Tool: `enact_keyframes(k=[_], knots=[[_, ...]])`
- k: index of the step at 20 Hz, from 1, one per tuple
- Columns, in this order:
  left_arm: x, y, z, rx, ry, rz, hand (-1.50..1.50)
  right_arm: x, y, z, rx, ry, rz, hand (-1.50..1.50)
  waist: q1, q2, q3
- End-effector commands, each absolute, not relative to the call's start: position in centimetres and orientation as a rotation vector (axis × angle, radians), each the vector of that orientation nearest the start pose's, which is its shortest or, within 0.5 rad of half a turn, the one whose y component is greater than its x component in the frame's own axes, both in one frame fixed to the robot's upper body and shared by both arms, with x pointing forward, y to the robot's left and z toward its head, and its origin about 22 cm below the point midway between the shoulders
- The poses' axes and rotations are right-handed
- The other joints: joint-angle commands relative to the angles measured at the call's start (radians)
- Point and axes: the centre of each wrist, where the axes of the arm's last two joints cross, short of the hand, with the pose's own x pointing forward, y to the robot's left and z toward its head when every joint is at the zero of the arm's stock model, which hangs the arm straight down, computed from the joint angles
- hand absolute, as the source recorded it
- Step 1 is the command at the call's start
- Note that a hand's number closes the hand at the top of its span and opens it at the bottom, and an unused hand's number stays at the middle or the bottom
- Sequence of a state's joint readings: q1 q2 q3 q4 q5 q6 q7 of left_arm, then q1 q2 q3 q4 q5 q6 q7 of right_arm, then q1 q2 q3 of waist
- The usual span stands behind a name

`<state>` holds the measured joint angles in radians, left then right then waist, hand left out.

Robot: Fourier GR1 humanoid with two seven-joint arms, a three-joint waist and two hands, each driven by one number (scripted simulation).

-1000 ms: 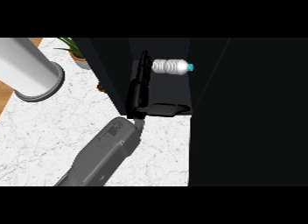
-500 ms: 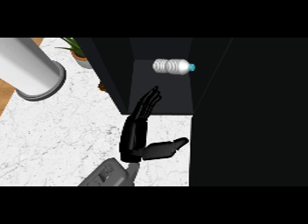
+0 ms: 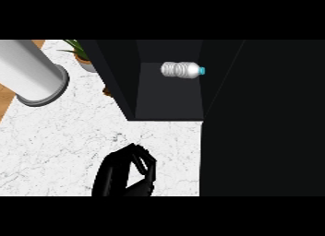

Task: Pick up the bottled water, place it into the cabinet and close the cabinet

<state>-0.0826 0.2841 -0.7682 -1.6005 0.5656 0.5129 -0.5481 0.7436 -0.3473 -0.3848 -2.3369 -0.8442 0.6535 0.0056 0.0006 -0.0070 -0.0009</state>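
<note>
The cabinet [image 3: 172, 92] is the biggest thing here, a dark box standing on the white marble tabletop [image 3: 63, 138], and everything else is placed against it. Its open door [image 3: 267, 120] shows as a broad black panel swung out on the cabinet's right, running down to the lower edge of the view. To the cabinet's left stands a large pale grey cylinder [image 3: 29, 69], and just behind the cabinet's left wall the leaves of a potted plant [image 3: 80, 50] peek out.

In front of the cabinet's opening, apart from it, one black hand [image 3: 128, 173] rests low over the tabletop with fingers curled and nothing in them; which hand it is I cannot tell for certain, though I judge it the left. The other hand is not visible.

The bottled water [image 3: 182, 70] lies on its side deep inside the cabinet, blue cap toward the door side.

So placing looks done; closing is the step in hand. The next move calls for reaching the door's outer face and pushing it shut across the opening.
</note>
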Motion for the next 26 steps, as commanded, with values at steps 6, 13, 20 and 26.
enact_keyframes(k=[6,13,20,26], knots=[[16.8,19.3,0.5,-0.296,-1.83,-0.001,1.5,5.0,-30.8,16.8,0.499,-1.705,0.562,1.5,-0.004,-0.001,-0.002],[15.8,23.7,2.8,-0.284,-1.88,0.041,-1.5,4.9,-29.2,17.8,0.585,-1.793,0.622,1.5,-0.003,-0.007,-0.005],[15.3,28.6,4.0,-0.206,-1.901,0.067,-1.5,5.2,-28.2,17.8,0.673,-1.765,0.696,1.5,0.003,-0.008,-0.008],[14.1,30.0,5.5,-0.217,-1.884,0.061,-1.5,5.9,-27.2,18.0,0.728,-1.736,0.769,1.5,0.021,-0.017,-0.011]])
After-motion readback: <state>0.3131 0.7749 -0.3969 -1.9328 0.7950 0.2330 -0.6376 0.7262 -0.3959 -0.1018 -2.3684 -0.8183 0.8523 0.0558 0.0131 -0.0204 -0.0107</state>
